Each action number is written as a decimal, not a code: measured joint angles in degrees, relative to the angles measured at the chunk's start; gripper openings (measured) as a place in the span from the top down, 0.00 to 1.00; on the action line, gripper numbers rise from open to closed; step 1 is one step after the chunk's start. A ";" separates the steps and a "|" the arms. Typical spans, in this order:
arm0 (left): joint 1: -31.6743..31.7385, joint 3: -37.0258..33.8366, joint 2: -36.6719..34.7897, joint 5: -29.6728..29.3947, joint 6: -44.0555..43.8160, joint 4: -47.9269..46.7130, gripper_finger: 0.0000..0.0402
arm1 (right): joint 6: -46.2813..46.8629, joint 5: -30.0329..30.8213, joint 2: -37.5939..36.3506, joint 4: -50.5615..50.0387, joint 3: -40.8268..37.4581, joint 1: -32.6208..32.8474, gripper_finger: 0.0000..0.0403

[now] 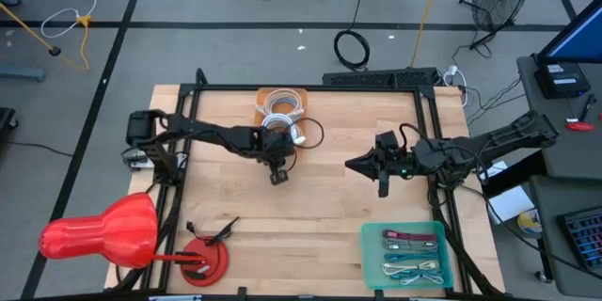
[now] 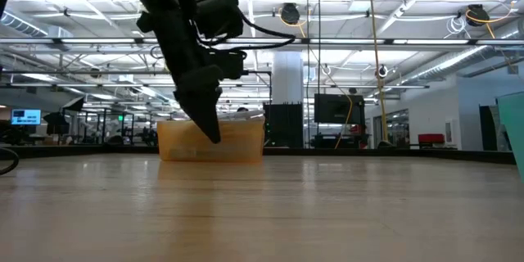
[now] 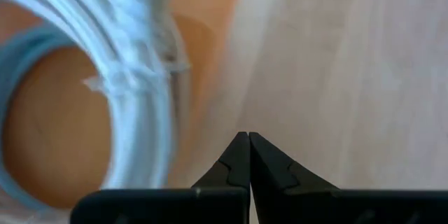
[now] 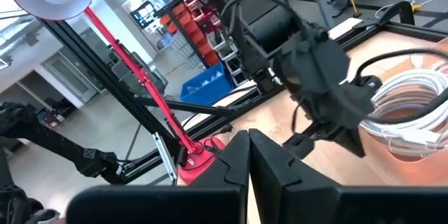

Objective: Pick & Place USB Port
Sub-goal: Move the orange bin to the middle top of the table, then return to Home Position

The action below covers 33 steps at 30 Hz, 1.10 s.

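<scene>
Both grippers have their fingers pressed tip to tip, nothing between them. Left gripper (image 1: 279, 178) hangs just on the near side of the orange bin (image 1: 266, 97), pointing down at bare wood. From its wrist the closed tips (image 3: 248, 140) sit over the table with the bin's edge and the coiled white cable (image 3: 133, 77) right beside them. Level view across the table shows the same gripper (image 2: 214, 135) low in front of the bin (image 2: 213, 143), a little off the surface.

Right gripper (image 1: 384, 188) idles well to the right, mid-table, its closed tips (image 4: 248, 140) looking back toward the left arm.

Task's thing: the white cables (image 1: 282, 106) bundled in the orange bin at the far middle of the table. The loops lie inside the bin. Green tray (image 1: 372, 240) at near right already holds several cables, likely the drop point.

Handling, my judgement: light, limp, slick jacket. A coil will sag and unwind if taken by one strand. Best to pinch across the tied part of the bundle, where a wrap shows in the wrist view, or the stiff plug end if it can be found. I can't make out a plug clearly. Jaws would need opening first.

Red lamp (image 1: 99, 235) stands at near left, clear of all this.
</scene>
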 joint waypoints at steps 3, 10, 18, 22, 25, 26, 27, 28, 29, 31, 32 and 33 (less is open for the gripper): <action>1.54 0.00 0.35 0.00 0.28 1.18 1.00 | -0.02 -0.02 0.04 -0.07 0.00 0.00 1.00; 4.83 0.00 0.45 0.11 2.36 1.08 1.00 | -0.02 -0.06 0.02 -0.01 0.00 0.00 1.00; 8.09 0.00 0.50 0.14 2.93 2.51 1.00 | -0.02 -0.07 0.02 0.09 0.00 0.00 1.00; 8.49 0.00 0.55 2.81 1.96 4.12 1.00 | -0.02 -0.09 0.02 0.11 0.00 0.00 1.00; 7.67 0.00 0.55 4.84 0.29 4.48 1.00 | 0.01 -0.21 0.02 0.10 0.00 0.00 1.00; 6.97 0.00 0.55 5.35 -0.12 4.09 1.00 | 0.21 -0.66 0.02 0.11 0.00 0.00 1.00; 6.10 0.00 0.55 5.86 -0.60 3.62 1.00 | 0.35 -1.51 0.02 0.11 0.02 0.00 1.00; 5.18 -0.01 0.55 6.40 -0.89 3.38 1.00 | 0.41 -1.77 0.02 0.12 0.02 0.08 1.00; 4.10 0.00 0.55 6.91 -1.11 3.28 1.00 | 0.41 -1.93 0.02 0.09 0.02 0.36 1.00; 1.93 0.00 0.55 7.57 -2.22 3.34 1.00 | 0.37 -2.11 0.02 0.08 0.02 1.05 1.00; 0.85 0.00 0.55 7.58 -2.83 3.54 1.00 | 0.27 -2.19 0.02 0.03 0.02 1.31 1.00; -0.25 -0.01 0.55 7.56 -3.80 3.91 1.00 | 0.22 -2.34 0.02 -0.17 0.02 1.51 1.00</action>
